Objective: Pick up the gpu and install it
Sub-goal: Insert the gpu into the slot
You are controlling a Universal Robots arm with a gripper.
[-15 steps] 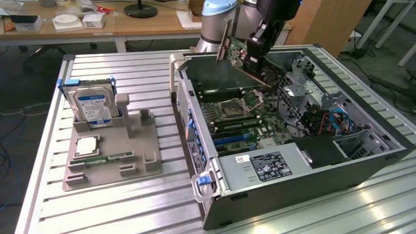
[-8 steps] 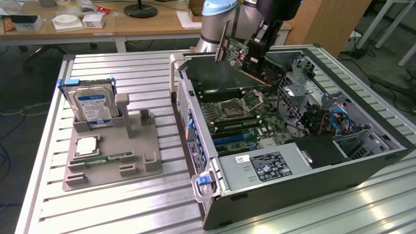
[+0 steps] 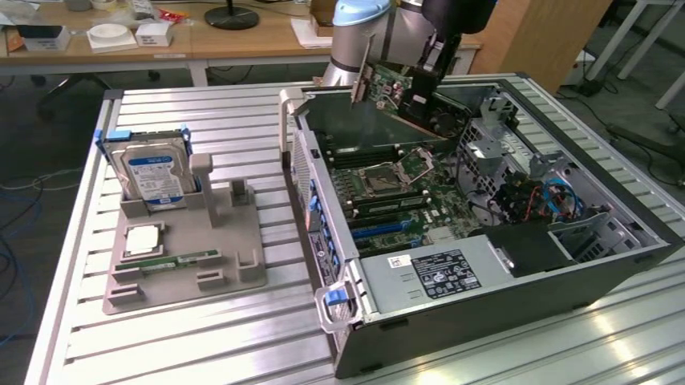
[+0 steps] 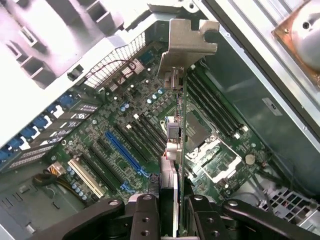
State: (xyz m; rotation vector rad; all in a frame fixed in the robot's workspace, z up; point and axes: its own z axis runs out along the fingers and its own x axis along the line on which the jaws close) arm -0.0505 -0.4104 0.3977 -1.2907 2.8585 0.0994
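Gripper point(image 4: 175, 207) clamps the gpu point(image 4: 187, 45), which we see held above the motherboard point(image 4: 115, 115) in the open case point(image 3: 514, 297); its edge is perhaps not parallel to the blue slot point(image 4: 125, 152), so it may jam.

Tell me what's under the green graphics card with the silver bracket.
The green motherboard inside the open case: its silver processor socket and long blue slot show. The green card hides the strip directly beneath it.

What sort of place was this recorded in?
Probably a robotics lab or workshop: an open computer case on a slatted metal table, a grey fixture holding a hard drive, desks behind.
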